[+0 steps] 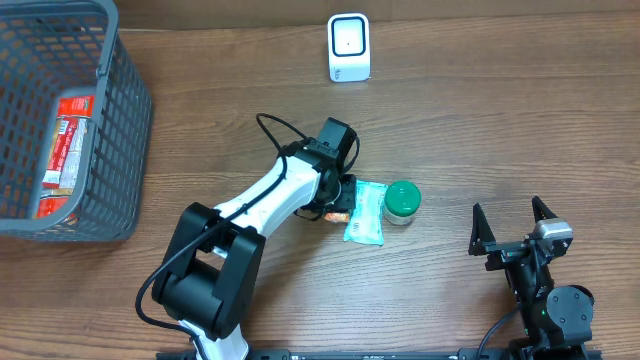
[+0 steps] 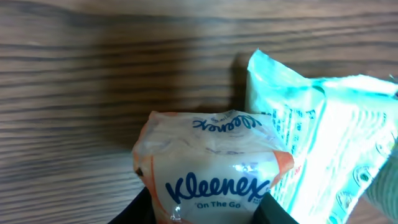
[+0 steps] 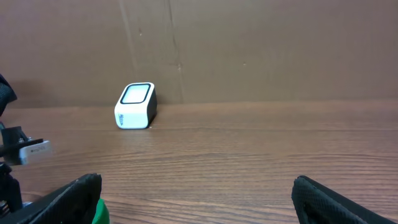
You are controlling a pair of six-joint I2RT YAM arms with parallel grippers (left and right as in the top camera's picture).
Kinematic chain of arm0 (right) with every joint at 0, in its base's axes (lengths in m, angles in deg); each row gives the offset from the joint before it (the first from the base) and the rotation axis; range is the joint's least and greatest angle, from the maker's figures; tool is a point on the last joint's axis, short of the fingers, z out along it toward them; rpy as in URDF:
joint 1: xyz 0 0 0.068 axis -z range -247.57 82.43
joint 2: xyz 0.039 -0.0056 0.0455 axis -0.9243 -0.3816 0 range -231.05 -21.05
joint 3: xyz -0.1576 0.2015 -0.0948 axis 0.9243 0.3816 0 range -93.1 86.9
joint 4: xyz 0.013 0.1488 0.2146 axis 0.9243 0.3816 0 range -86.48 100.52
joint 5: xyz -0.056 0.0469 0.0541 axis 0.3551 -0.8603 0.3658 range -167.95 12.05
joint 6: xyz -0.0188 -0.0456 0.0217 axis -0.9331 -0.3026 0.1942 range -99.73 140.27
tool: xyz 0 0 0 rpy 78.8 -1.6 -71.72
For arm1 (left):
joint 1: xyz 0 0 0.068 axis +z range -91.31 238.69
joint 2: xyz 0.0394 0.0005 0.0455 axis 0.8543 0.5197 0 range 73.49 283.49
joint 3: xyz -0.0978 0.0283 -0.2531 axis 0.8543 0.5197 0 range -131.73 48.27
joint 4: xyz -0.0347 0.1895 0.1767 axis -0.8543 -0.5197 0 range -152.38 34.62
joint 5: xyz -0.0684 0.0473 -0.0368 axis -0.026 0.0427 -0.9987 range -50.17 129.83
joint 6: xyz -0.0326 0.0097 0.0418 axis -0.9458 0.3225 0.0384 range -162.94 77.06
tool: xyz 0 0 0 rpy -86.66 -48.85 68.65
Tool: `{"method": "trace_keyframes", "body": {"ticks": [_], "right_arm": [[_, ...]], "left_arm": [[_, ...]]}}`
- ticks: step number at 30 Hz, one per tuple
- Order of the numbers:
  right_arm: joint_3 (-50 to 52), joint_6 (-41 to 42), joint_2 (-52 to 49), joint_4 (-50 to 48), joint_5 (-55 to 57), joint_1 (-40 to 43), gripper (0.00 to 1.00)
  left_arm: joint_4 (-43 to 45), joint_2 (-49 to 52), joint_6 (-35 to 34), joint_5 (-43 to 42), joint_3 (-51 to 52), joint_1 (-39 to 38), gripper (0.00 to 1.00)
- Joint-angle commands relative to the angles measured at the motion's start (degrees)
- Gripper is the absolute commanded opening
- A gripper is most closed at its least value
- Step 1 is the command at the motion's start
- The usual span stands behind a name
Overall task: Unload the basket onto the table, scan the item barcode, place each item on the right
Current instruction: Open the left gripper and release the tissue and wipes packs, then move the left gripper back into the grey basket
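Two pincers are in view. Left pincer [image 1: 341, 203] pinches the Kleenex pack [image 2: 211, 168] at the centre of the overhead frame, just beside a teal wipes pack [image 1: 365, 215] and a green-lidded jar [image 1: 403, 201]. Right pincer [image 1: 509, 226], at lower right, stands fully spread. Scanner [image 1: 349, 47] sits on the worktop [image 1: 480, 110] at upper centre. Basket [image 1: 125, 110] occupies the upper left.
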Motion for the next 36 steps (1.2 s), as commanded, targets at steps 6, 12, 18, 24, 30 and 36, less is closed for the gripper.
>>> {"method": "trace_keyframes", "body": {"ticks": [6,12,18,24,30,36], "right_arm": [[0.61,-0.04,0.46,-0.37,-0.35,0.17,1.0],[0.61,-0.02,0.46,-0.37,-0.35,0.17,1.0],[0.61,-0.02,0.46,-0.37,-0.35,0.17,1.0],[0.61,-0.04,0.46,-0.37,-0.35,0.17,1.0],[0.61,-0.04,0.46,-0.37,-0.35,0.17,1.0],[0.61,-0.04,0.46,-0.39,-0.35,0.17,1.0]], "left_arm": [[0.46,0.83,1.31,-3.32,0.07,-0.76,0.45],[-3.04,0.79,1.75,-2.91,-2.51,0.57,0.62],[-14.16,0.7,7.34,-0.09,-13.66,1.81,0.7],[-26.12,0.7,9.51,11.37,-27.65,2.64,0.69],[-35.78,0.7,9.88,23.34,-43.12,7.41,0.7],[-37.24,0.7,9.94,37.07,-57.07,16.33,0.8]]}}
